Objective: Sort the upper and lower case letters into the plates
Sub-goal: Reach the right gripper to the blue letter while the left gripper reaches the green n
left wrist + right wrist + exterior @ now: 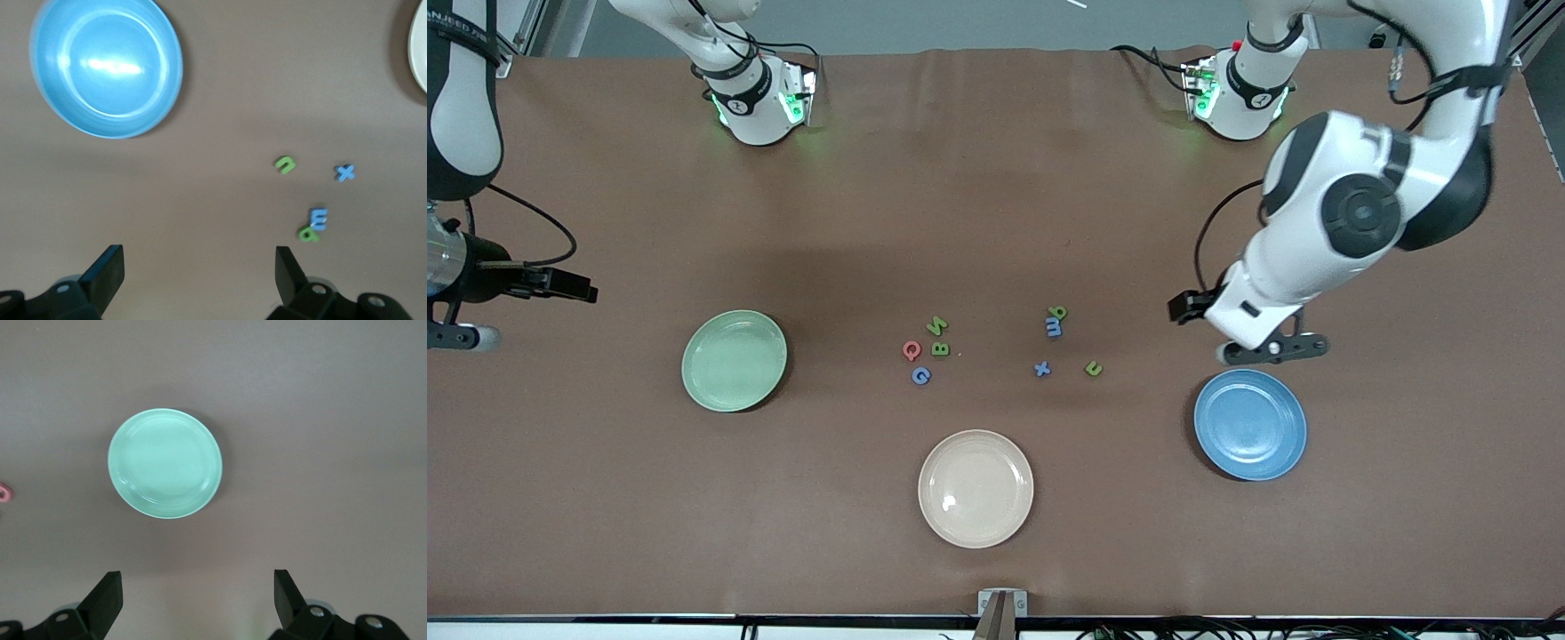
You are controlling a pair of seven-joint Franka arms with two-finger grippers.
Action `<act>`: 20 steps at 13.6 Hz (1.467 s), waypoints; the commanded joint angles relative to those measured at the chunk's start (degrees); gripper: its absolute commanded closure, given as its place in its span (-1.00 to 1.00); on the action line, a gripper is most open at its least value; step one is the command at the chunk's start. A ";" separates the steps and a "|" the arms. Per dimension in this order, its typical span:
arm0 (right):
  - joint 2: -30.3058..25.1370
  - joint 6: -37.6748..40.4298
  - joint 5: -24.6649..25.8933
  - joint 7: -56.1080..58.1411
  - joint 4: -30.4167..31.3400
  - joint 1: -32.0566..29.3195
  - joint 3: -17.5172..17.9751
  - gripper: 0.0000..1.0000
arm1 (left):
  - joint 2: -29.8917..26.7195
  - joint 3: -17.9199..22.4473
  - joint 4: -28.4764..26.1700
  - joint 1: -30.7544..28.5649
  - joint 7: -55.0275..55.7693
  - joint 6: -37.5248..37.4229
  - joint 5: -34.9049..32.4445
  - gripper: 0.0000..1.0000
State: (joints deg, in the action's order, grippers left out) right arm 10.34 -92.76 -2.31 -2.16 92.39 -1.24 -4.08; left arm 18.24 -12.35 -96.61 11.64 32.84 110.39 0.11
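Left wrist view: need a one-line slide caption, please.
Open left gripper above the bare table, looking at the empty blue plate and four lowercase letters.

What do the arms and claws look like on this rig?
Both arms are glossy white with black joint bands and a round black joint cap; black cables run along them. The bases glow green and carry a small round logo. The left claw and right claw have black fingers on dark bodies with metal screws.
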 commanded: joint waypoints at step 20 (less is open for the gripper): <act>28.15 -47.59 -7.97 -56.37 2.45 30.94 0.57 -1.00 | 21.22 0.75 -2.97 9.45 45.38 29.80 -11.26 -0.38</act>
State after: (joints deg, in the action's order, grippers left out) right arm 36.94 -138.18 -9.29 -56.48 95.20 28.41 -2.95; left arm 39.05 -12.07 -99.70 20.35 76.41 139.49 -9.07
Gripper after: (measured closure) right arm 0.000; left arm 0.278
